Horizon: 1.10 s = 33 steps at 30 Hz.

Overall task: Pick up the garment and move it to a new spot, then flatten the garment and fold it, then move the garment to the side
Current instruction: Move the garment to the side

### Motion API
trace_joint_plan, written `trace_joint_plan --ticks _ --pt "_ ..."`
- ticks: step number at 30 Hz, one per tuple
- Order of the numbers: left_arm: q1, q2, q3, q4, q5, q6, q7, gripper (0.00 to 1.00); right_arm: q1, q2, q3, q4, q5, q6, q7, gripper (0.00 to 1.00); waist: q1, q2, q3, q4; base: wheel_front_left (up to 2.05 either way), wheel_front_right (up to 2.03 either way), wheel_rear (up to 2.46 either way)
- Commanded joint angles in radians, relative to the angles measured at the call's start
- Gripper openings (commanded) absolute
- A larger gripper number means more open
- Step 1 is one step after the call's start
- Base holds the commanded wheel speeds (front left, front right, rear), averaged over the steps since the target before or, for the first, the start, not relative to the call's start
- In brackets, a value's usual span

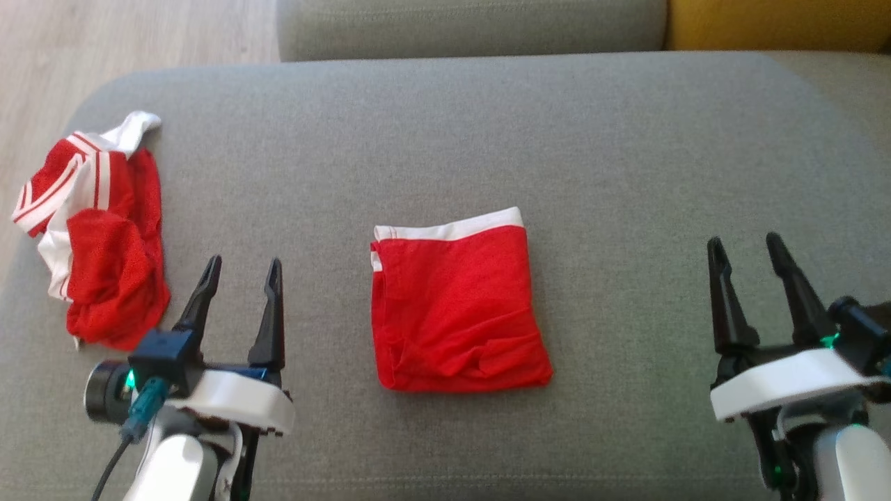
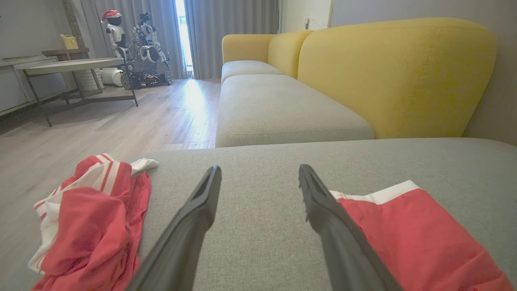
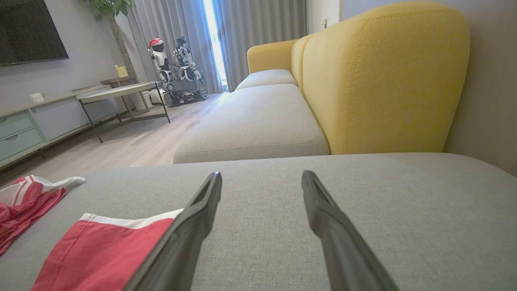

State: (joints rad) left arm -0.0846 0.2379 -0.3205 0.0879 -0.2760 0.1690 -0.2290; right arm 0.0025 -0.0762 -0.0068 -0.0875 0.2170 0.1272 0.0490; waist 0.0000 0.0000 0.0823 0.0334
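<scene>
Left gripper [image 1: 244, 261] and right gripper [image 1: 743, 239] spread wide, empty, flanking folded garment [image 1: 456, 306].

No legible text or labels.

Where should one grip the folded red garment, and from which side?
Probably the near left corner of the folded red garment, with the left gripper coming from its left: layers bunch there, while the white-banded far edge shows separate layers.
</scene>
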Motion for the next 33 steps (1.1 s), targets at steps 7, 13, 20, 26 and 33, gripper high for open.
trace_joint_plan --ticks 7,13,20,26,33 --pt "0.031 0.033 0.03 -0.048 -0.019 0.021 0.013 1.0 0.046 0.005 0.026 -0.049 -0.019 0.003 0.031 1.0 0.0 0.0 -0.064 -0.009 0.0 0.0 0.0" --pt "0.07 0.041 0.034 -0.051 -0.029 0.032 0.027 1.0 0.063 0.008 0.043 -0.044 -0.013 0.003 0.044 1.0 0.0 0.0 -0.087 -0.016 0.0 0.0 0.0" --pt "0.103 0.052 0.042 -0.059 -0.04 0.043 0.031 1.0 0.068 0.01 0.038 -0.035 -0.024 0.003 0.045 1.0 0.0 0.0 -0.1 -0.014 0.0 0.0 0.0" --pt "0.102 0.059 0.041 -0.053 -0.043 0.045 0.031 1.0 0.071 0.013 0.036 -0.031 -0.027 0.003 0.04 1.0 0.0 0.0 -0.106 -0.013 0.0 0.0 0.0" --pt "0.096 0.064 0.035 -0.056 -0.038 0.051 0.034 1.0 0.073 0.015 0.034 -0.036 -0.038 0.003 0.041 1.0 0.0 0.0 -0.105 -0.015 0.0 0.0 0.0"
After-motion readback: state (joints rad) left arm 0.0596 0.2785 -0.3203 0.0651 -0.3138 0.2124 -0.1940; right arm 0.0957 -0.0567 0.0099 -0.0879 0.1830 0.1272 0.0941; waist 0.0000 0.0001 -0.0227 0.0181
